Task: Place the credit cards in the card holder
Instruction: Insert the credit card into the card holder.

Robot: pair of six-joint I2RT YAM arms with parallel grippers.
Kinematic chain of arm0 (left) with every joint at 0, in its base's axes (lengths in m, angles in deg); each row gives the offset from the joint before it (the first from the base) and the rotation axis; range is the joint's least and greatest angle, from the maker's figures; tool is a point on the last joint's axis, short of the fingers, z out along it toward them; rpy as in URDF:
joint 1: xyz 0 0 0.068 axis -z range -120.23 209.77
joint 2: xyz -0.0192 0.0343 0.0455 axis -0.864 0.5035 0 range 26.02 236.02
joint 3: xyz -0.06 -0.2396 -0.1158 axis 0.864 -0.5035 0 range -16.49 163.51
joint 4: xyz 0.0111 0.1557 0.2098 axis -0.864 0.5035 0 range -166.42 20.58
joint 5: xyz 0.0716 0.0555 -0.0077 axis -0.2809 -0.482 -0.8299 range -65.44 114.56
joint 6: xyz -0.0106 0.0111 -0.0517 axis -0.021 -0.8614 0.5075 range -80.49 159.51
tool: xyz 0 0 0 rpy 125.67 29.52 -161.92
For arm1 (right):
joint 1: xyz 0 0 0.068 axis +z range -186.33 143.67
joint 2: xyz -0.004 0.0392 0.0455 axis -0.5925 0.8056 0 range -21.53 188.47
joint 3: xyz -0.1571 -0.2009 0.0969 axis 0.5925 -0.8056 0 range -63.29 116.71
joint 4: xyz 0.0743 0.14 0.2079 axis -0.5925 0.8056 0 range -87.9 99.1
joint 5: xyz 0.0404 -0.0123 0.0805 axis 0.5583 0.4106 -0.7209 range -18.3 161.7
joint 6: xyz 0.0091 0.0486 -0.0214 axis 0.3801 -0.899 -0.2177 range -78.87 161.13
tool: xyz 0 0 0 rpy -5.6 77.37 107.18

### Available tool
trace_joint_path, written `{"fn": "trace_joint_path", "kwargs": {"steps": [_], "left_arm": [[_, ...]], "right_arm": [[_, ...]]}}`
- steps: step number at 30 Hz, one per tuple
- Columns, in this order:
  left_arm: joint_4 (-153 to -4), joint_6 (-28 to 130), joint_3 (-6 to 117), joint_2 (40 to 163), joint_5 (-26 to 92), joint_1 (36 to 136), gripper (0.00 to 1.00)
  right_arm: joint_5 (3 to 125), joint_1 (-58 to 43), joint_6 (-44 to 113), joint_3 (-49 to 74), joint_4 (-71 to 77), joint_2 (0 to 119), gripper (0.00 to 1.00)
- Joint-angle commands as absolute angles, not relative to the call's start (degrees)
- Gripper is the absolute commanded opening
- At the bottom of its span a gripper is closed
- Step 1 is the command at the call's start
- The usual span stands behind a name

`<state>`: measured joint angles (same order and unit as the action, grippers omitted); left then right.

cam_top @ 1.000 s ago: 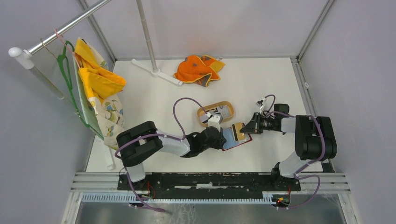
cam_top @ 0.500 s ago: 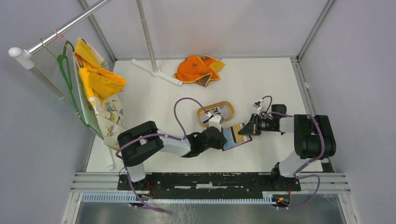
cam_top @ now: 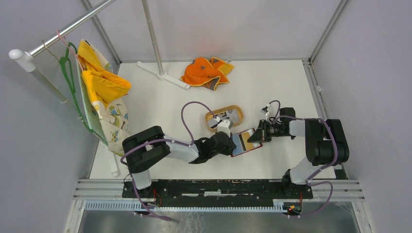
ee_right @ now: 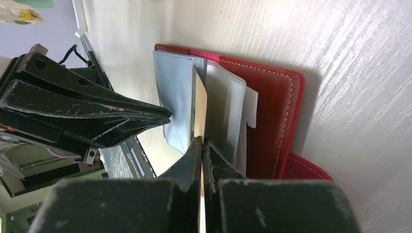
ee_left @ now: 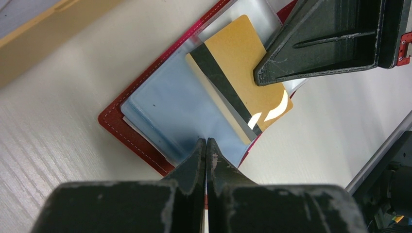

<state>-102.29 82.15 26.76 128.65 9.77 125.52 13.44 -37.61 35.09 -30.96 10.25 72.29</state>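
Note:
The red card holder lies open on the table, pale blue sleeves up; it also shows in the left wrist view and the right wrist view. My left gripper is shut on the edge of a pale blue sleeve. My right gripper is shut on a gold credit card with a dark stripe, seen edge-on in the right wrist view, its far end between the sleeves. More grey and white cards lie in the tan oval tray.
An orange cloth lies at the back. A rack's white foot and pole stand at the back left, with yellow cloth hanging on the left. A metal rail runs along the near edge.
My right gripper has barely moved and is still shut on the gold card. My left gripper has stayed clamped on the sleeve.

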Motion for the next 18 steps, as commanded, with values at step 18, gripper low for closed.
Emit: {"fn": "trace_joint_path", "kwargs": {"steps": [18], "left_arm": [[-99.1,82.8,27.8,129.9,7.5,125.8,0.02]], "right_arm": [[12.6,-34.9,36.5,-29.8,12.0,73.1,0.00]]}}
